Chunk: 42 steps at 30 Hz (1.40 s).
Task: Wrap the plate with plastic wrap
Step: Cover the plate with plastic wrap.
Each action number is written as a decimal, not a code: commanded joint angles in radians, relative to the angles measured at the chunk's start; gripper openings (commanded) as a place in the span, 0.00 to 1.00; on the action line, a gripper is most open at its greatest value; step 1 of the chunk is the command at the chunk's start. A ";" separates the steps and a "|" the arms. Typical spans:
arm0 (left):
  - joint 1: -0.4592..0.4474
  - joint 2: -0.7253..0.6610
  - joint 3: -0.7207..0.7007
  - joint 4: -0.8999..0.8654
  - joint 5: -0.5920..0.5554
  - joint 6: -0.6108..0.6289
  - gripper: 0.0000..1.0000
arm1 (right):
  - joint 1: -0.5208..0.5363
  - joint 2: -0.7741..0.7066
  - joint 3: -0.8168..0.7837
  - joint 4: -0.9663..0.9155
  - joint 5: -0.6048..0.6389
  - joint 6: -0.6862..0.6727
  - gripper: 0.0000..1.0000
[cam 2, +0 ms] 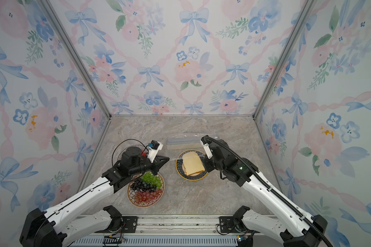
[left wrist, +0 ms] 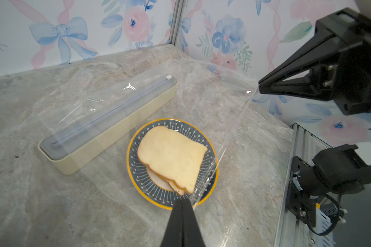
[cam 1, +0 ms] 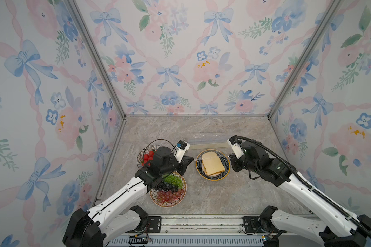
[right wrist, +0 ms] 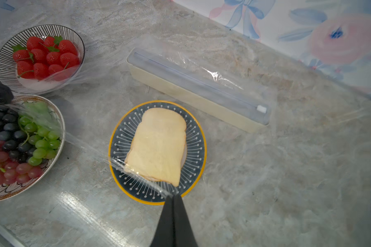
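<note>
1. Left hand (left wrist: 183, 200) has its fingers pressed together on the left front corner of the plastic wrap (left wrist: 212, 100), just off the left rim of the plate (left wrist: 133, 171). The right hand (right wrist: 173, 195) is clamped tight on the right front corner in the same way, beside the plate's right rim.
2. The marble counter (cam 1: 201, 198) carries everything.
3. The plastic wrap is a clear sheet drawn out of the box toward the counter's front edge.
   - Its free edge is its long axis. It is stretched taut from hand to hand and runs parallel to the back edge.
   - The sheet is held raised over most of the plate. A strip of the front rim shows beyond the film's edge in the right wrist view.
   - Whether the film touches the bread cannot be told.
4. The cream box (cam 1: 208, 142) lies a little behind mid-counter with its grey lid up and film across the lid. Its long axis runs parallel to the back edge.
5. The plate of grapes (cam 1: 169, 204) sits left of centre toward the front edge, partly under the left arm.
6. The plate stands just in front of the box, between the two hands.
7. The bowl of strawberries (right wrist: 7, 64) is behind the grapes, near the left edge.
8. The bread slices (cam 1: 213, 165) are stacked on the plate, with their rounded tops toward the back edge.
</note>
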 commanded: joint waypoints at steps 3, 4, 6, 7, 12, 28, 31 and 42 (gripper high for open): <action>-0.011 0.000 -0.097 0.019 0.033 -0.122 0.00 | 0.051 -0.002 -0.116 -0.032 0.033 0.257 0.00; -0.013 0.006 -0.110 0.020 0.045 -0.135 0.00 | 0.053 0.000 -0.131 -0.045 0.034 0.282 0.00; -0.025 0.019 -0.131 0.021 0.058 -0.152 0.00 | 0.056 0.000 -0.157 -0.052 0.030 0.325 0.00; -0.030 0.027 -0.141 0.020 0.064 -0.159 0.00 | 0.058 0.002 -0.171 -0.050 0.019 0.346 0.00; -0.067 0.041 -0.212 0.043 0.057 -0.227 0.00 | 0.081 0.024 -0.218 -0.089 0.003 0.451 0.00; -0.143 0.073 -0.292 0.066 0.071 -0.290 0.00 | 0.197 0.085 -0.353 -0.073 -0.015 0.662 0.00; -0.155 0.141 -0.274 0.065 0.051 -0.262 0.00 | 0.189 0.111 -0.375 -0.030 -0.010 0.662 0.00; -0.162 0.369 -0.146 0.094 -0.016 -0.252 0.00 | 0.082 0.128 -0.483 0.159 -0.008 0.682 0.00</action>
